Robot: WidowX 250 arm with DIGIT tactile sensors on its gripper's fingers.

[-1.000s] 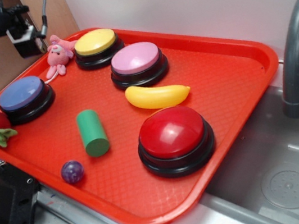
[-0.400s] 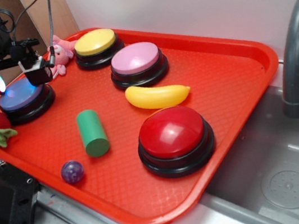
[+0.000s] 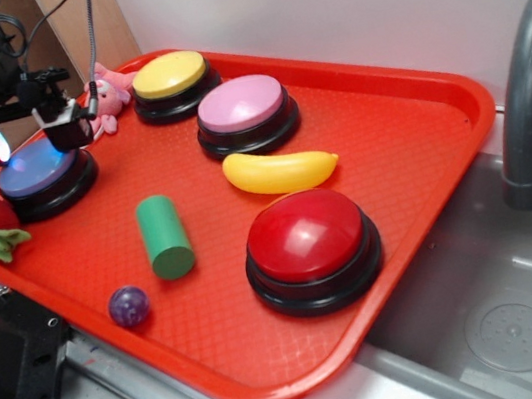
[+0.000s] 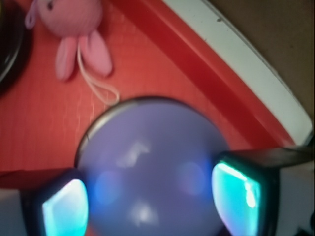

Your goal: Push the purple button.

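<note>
Purple button (image 3: 39, 170) sat at the left end of the red tray (image 3: 406, 127), dome up on its black base, near the tray's rim. Round, so you had no long axis to align with; its press face pointed straight up toward the tool (image 3: 22, 139).

You had the tool directly over the dome. In the wrist view its two glowing fingers (image 4: 236, 191) stood spread, one at each side of the purple button (image 4: 152, 167), nothing pinched between them. Contact could not be told from either view. Judgement: a centred stance suits a vertical press, since the dome gives downward only, though with the fingers this wide you might straddle the cap rather than bear on it.

Neighbours stood well apart from the target: pink plush rabbit (image 3: 106, 95) behind, yellow button (image 3: 168, 75) and pink-lilac button (image 3: 242, 104) further right, green cylinder (image 3: 165, 236) and glittery ball (image 3: 129, 305) nearer the front. Small risk of pressing the wrong one.
</note>
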